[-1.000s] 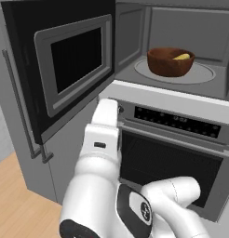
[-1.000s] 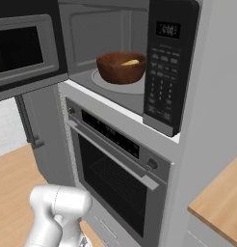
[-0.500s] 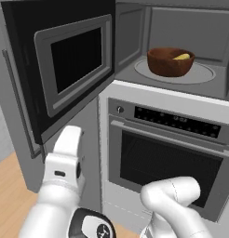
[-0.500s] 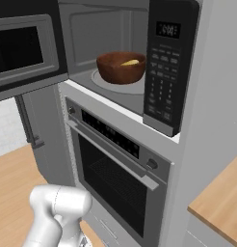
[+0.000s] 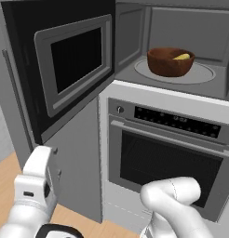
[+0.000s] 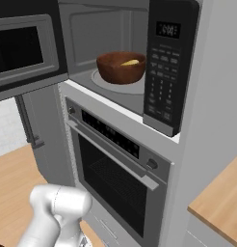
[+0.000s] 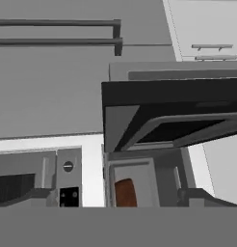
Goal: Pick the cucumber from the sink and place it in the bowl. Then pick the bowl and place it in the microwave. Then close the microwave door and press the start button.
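Note:
The dark brown bowl (image 5: pixel 167 62) (image 6: pixel 120 67) stands on the turntable plate (image 5: pixel 205 74) inside the microwave (image 5: pixel 181 23). The small yellow cucumber (image 5: pixel 181 56) (image 6: pixel 131 62) lies in it. The microwave door (image 5: pixel 72 65) (image 6: pixel 19 48) is swung wide open to the left. Its keypad panel (image 6: pixel 164 82) is on the right of the cavity. My hand is low at the left, below the door's bottom edge. In the hand view my gripper (image 7: pixel 118 197) is open and holds nothing, with the door (image 7: pixel 168 120) ahead and the bowl (image 7: pixel 124 193) far beyond.
The larger oven (image 5: pixel 167 162) (image 6: pixel 115 169) sits right under the microwave, its handle bar (image 6: pixel 111 157) jutting forward. A tall grey cabinet with a bar handle (image 6: pixel 26 120) stands to the left. A wooden counter (image 6: pixel 221 202) is at the right, above wooden floor (image 6: pixel 14 178).
My arm has swung left and down, from in front of the oven's control strip to below the open door. Bowl, cucumber and door have not moved.

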Tool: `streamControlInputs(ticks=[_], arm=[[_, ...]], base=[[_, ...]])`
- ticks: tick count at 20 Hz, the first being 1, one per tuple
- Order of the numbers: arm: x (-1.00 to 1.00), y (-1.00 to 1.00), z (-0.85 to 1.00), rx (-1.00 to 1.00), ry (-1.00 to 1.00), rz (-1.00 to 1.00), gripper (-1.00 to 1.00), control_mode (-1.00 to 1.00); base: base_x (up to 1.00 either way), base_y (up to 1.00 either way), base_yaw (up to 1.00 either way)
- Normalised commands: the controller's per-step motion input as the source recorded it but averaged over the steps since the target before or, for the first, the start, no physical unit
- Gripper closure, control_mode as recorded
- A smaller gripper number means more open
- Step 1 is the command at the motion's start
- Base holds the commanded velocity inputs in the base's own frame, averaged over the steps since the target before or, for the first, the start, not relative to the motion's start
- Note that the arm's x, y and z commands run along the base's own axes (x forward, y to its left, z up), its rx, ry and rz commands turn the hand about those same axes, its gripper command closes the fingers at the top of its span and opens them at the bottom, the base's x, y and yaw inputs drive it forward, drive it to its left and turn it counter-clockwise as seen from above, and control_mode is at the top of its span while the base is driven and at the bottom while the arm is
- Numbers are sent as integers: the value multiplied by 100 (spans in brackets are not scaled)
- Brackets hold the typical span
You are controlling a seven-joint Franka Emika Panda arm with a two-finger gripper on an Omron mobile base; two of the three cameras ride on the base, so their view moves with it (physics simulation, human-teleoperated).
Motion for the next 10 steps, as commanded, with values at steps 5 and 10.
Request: streamControlInputs(ticks=[5,10], arm=[[40,53,-28,0,0,0,-100,-100],[47,56,-20,0,0,0,-100,-100]], base=[[0,0,0],[0,0,0]])
